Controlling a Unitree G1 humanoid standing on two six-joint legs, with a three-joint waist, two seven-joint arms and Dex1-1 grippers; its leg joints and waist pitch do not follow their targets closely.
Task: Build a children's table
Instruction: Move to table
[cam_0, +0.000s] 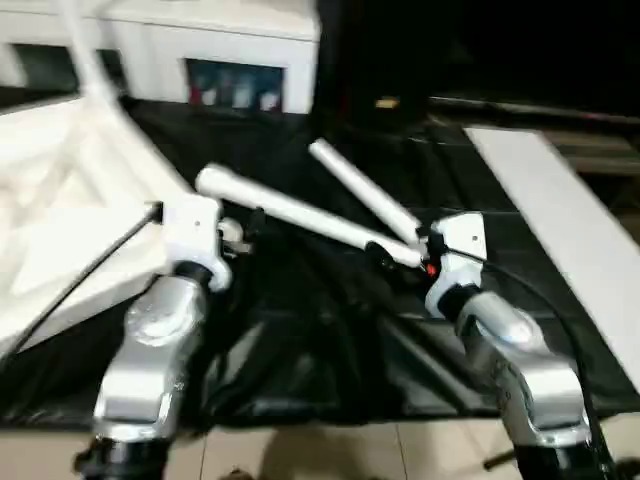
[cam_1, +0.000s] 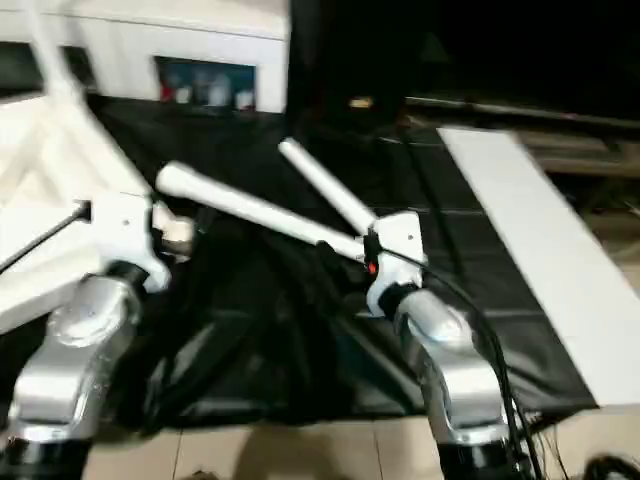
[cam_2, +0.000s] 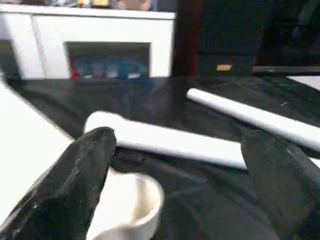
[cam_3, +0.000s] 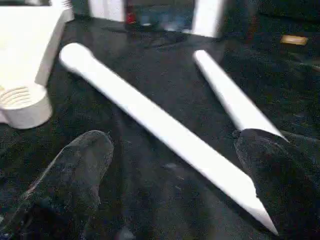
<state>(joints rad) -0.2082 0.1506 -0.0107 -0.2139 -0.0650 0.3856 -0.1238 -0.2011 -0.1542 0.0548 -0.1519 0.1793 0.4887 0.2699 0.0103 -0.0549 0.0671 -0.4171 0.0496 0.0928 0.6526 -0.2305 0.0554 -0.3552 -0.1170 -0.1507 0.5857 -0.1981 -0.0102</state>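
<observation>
On the black cloth (cam_0: 330, 330), two long white tapered round plastic legs lie loose. The nearer leg (cam_0: 300, 215) runs from its rounded end at the left to a tip beside the right gripper (cam_3: 170, 165). The farther leg (cam_0: 365, 195) lies just behind it, angled away to the far left. The white ribbed plastic tabletop (cam_0: 60, 220) rests upside down at the left, and one round threaded corner socket (cam_3: 22, 105) faces up near the left gripper (cam_2: 180, 165).

Both pairs of black fingers are spread wide and nothing is held. The step in hand is judged to be the pickup of the nearer leg. The right gripper should be lowered so that the leg lies squarely between the fingers, well back from the narrow tip, since a grip at the taper is likely to slip. The thick end should then be carried to the socket and kept upright for threading.

The far side of the tabletop is cut off at the left edge. A thin white upright (cam_0: 85, 50) at the far left may be a fitted leg, though this cannot be confirmed. The remaining sockets cannot be made out.
</observation>
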